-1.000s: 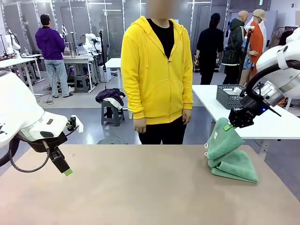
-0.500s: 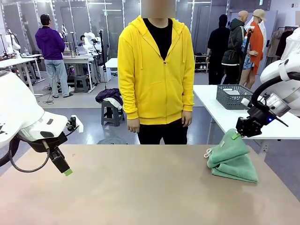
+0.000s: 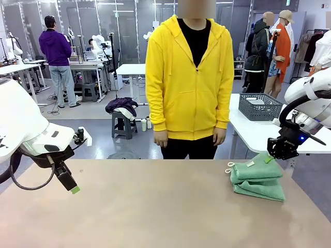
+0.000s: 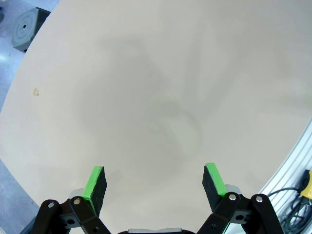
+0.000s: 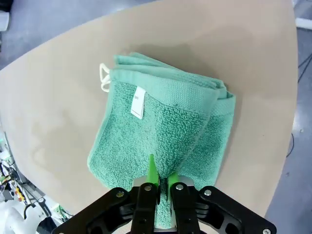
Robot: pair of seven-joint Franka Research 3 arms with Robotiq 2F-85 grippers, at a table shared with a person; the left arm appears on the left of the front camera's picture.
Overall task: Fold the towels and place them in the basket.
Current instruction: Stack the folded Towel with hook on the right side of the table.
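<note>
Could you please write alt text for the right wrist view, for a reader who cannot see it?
A black gripper with green pads pinches the near edge of a folded mint-green towel lying on a tan table. The jaws stand close together on a fold of cloth. A small white tag and a white cord loop show on the towel's far side.

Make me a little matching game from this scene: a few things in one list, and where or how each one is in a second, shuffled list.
Things:
1. towel
2. basket
3. left gripper
4. right gripper

Places or states:
A. on the white table behind, at the far right
B. jaws spread wide over bare tabletop
C. folded in a stack on the right side of the brown table
D. jaws close together, pinching a fold of green cloth

Pairs: 1-C, 2-A, 3-B, 4-D
</note>
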